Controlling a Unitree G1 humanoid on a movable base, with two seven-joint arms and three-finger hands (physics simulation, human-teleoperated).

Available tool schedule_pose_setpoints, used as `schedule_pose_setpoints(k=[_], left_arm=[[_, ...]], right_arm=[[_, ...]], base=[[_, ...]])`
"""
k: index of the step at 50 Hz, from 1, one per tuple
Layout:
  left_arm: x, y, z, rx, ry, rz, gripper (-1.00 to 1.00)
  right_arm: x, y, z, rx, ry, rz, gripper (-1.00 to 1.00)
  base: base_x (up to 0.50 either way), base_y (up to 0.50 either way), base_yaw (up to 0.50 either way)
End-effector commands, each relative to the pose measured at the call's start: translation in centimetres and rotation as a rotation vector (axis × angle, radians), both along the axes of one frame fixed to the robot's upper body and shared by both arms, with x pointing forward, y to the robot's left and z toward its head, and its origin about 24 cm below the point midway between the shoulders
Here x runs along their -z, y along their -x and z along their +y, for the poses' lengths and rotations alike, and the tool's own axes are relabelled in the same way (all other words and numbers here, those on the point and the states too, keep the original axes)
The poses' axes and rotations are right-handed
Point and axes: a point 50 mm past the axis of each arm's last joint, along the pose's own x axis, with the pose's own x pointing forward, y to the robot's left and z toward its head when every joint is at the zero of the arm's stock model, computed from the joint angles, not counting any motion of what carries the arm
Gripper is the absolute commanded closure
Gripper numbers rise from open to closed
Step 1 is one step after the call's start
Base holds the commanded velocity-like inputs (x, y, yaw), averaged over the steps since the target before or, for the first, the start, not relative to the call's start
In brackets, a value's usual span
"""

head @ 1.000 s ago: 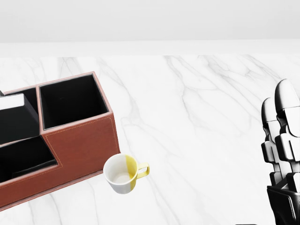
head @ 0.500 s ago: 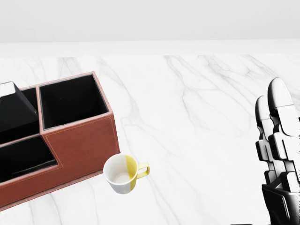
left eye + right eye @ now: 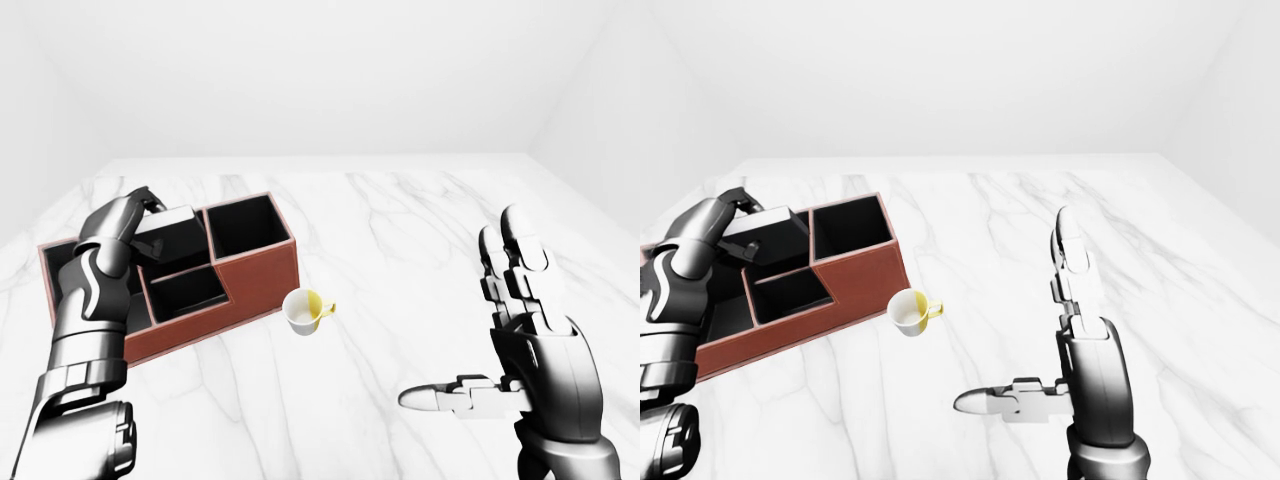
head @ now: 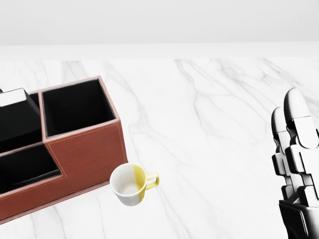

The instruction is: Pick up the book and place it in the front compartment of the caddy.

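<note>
The brown leather caddy (image 3: pixel 262 270) stands on the marble table at the left of the eye views. My left hand (image 3: pixel 140 215) is shut on the black book (image 3: pixel 176 234) with white page edges (image 4: pixel 12 97). It holds the book tilted over the caddy, at the compartment left of the tall square one (image 4: pixel 75 107). The book's lower end dips behind the divider above the low compartment (image 4: pixel 27 167); whether it rests inside I cannot tell. My right hand (image 3: pixel 490 320) hovers open at the right, fingers upright, thumb pointing left, holding nothing.
A white and yellow cup (image 4: pixel 130 185) stands just right of the caddy's lower corner, close to its wall. White marble tabletop (image 3: pixel 400 240) stretches between the caddy and my right hand, bounded by white walls.
The book wobbled in my left hand and its white edge now sits slightly higher in the head view. My right hand drifted a little left and down.
</note>
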Motion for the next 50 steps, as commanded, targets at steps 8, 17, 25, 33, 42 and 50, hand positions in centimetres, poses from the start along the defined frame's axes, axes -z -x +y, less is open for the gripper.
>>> schedule_pose_setpoints(k=[8,17,25,33,42,50], left_arm=[[4.5,-0.7,0.5,-0.095,-0.033,0.131,0.95],[5.1,-0.6,0.9,-0.122,-0.046,0.141,0.95],[5.9,-0.4,1.0,-0.141,-0.069,0.152,0.95],[6.0,-0.4,1.2,-0.154,-0.082,0.150,0.95],[4.2,-0.8,1.6,-0.169,-0.176,0.103,0.95],[2.3,-1.2,1.5,-0.171,-0.276,0.051,0.95]], right_arm=[[1.0,-0.6,-0.7,0.018,-0.034,0.046,-1.00],[0.7,-0.6,-0.3,-0.001,-0.038,0.026,-1.00],[0.6,-0.5,-0.3,-0.001,-0.037,0.023,-1.00],[0.8,-0.6,-0.1,-0.010,-0.046,0.027,-1.00],[1.1,-0.7,-0.2,-0.011,-0.056,0.045,-1.00],[1.3,-0.8,0.1,-0.020,-0.063,0.056,-1.00]], base=[[0.00,0.00,0.00],[0.00,0.00,0.00],[0.00,0.00,0.00],[0.00,0.00,0.00],[0.00,0.00,0.00],[0.00,0.00,0.00]])
